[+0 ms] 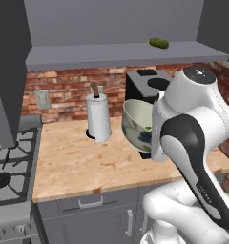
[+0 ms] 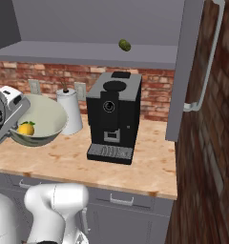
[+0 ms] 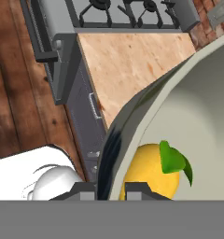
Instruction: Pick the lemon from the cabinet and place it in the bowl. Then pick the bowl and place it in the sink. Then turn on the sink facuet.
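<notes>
My gripper [image 3: 110,189] is shut on the near rim of the pale cream-green bowl [image 3: 198,107], one finger inside and one outside. The bowl [image 1: 137,125] hangs tilted above the wooden counter, in front of the coffee machine. The yellow lemon [image 3: 153,172], with a green leaf, lies inside the bowl close to the fingers. In the right base view the gripper [image 2: 15,121] holds the bowl [image 2: 42,116] at its left side, and the lemon [image 2: 26,128] rests in the low part. The grey cabinet shelf [image 1: 121,55] runs overhead. The sink and the sink facuet are out of view.
A dark green vegetable [image 1: 158,43] lies on the cabinet shelf. A black coffee machine [image 2: 111,116] and a white paper towel roll [image 1: 98,116] stand at the back of the counter [image 1: 88,162]. A stove [image 1: 11,157] borders the counter's left end. A tall grey panel with a handle [image 2: 202,71] is on the right.
</notes>
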Motion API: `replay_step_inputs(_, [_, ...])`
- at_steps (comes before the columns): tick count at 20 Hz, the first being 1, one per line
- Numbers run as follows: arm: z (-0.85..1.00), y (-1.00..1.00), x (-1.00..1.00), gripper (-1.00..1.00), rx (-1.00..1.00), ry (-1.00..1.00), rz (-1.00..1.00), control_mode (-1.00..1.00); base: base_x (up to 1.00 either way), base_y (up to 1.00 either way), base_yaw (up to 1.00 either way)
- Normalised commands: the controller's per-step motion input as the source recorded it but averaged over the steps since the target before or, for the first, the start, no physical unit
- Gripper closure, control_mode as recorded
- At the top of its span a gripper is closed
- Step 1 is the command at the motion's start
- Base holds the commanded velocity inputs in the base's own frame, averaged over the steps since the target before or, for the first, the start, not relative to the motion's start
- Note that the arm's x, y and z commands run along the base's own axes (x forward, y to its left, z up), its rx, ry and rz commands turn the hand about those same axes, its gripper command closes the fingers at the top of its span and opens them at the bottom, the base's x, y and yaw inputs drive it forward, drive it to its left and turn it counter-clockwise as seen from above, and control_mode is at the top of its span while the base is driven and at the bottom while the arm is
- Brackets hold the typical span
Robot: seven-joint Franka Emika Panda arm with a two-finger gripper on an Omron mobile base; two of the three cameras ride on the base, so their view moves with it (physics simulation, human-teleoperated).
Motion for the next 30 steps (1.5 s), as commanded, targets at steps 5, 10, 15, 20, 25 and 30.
replay_step_inputs(5, [0.49,-0.01,-0.23,1.0,0.01,0.02,0.09,-1.0,0.0,0.0,0.0])
replay_step_inputs(10, [0.02,-0.08,-0.32,1.0,-0.01,0.0,0.1,-1.0,0.0,0.0,0.0])
replay_step_inputs(15, [0.0,-0.03,-0.42,1.0,0.0,0.0,0.09,-1.0,0.0,0.0,0.0])
replay_step_inputs(20, [0.0,0.0,0.0,1.0,0.0,0.0,0.0,1.0,-0.98,0.0,0.08])
replay_step_inputs(25, [0.0,0.0,0.0,1.0,0.0,0.0,0.0,1.0,-1.0,0.0,0.13])
replay_step_inputs(30, [0.0,0.0,0.0,1.0,0.0,0.0,0.0,1.0,-0.81,0.0,0.81])
